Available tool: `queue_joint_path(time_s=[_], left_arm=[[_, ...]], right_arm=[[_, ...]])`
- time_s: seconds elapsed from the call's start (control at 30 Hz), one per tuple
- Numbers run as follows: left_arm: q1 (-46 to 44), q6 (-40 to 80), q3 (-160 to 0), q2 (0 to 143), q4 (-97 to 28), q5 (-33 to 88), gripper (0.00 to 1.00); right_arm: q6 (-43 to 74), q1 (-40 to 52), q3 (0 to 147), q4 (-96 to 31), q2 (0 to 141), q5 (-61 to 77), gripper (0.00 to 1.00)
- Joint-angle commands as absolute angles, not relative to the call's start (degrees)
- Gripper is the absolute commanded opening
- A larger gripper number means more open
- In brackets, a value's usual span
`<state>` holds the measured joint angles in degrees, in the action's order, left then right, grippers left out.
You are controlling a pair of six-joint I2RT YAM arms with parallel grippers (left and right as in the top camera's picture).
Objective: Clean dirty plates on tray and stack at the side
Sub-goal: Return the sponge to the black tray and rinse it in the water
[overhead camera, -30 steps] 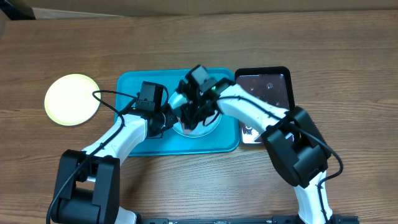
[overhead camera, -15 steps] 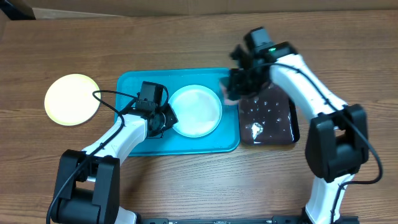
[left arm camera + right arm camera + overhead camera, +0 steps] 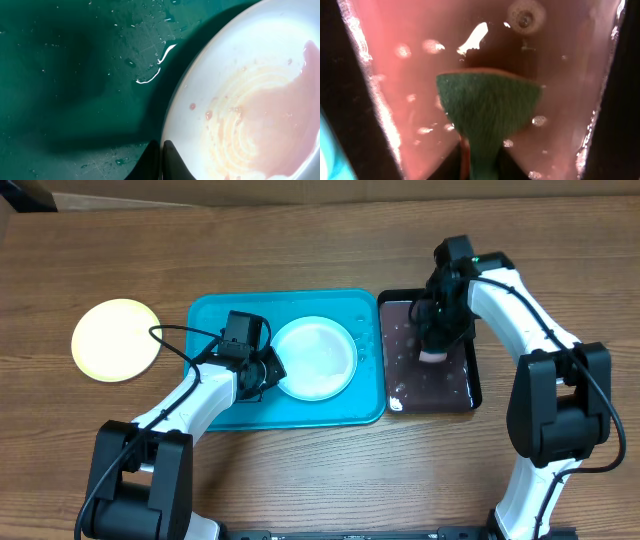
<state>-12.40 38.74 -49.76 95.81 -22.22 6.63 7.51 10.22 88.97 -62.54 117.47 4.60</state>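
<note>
- Turquoise tray (image 3: 355, 405), overhead view: it lies at the middle of the wooden table (image 3: 300, 240). One white plate (image 3: 318, 355) rests flat inside it, right of centre.
- A pale yellow-green plate (image 3: 115, 340) lies alone on the table, well apart to the left of the tray.
- A glossy black tray (image 3: 455, 385) sits just beside the turquoise tray's right edge. Its floor is wet and flecked with droplets.
- The left gripper (image 3: 268, 370) is at the white plate's left rim, low over the tray floor.
- The right gripper (image 3: 435, 345) points down over the black tray, with a pinkish sponge (image 3: 435, 357) under its tip.
- Left wrist view: the fingertips are drawn together, and the white plate's rim runs into the thin slit between them. They are pinched on that rim.
- The plate bears a pink-red smear (image 3: 270, 120) with pale ring marks around it. The tray floor beside it carries water droplets.
- Right wrist view: the sponge shows its green scouring face (image 3: 487, 105), with an orange edge along its wide upper end.
- It hangs over a wet, reddish, bubbled surface. Whether the right fingers press on the sponge cannot be told.
</note>
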Motion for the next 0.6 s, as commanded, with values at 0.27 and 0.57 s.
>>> queue_joint_path(time_s=[0.27, 0.57], left_arm=[[-12.8, 37.7, -50.2, 96.3, -22.1, 6.8, 0.33], [-12.8, 37.7, -50.2, 96.3, -22.0, 6.9, 0.33]], right_arm=[[7.3, 10.2, 86.6, -60.3, 115.6, 1.6, 0.84], [7.5, 10.9, 77.5, -51.9, 115.7, 2.9, 0.74]])
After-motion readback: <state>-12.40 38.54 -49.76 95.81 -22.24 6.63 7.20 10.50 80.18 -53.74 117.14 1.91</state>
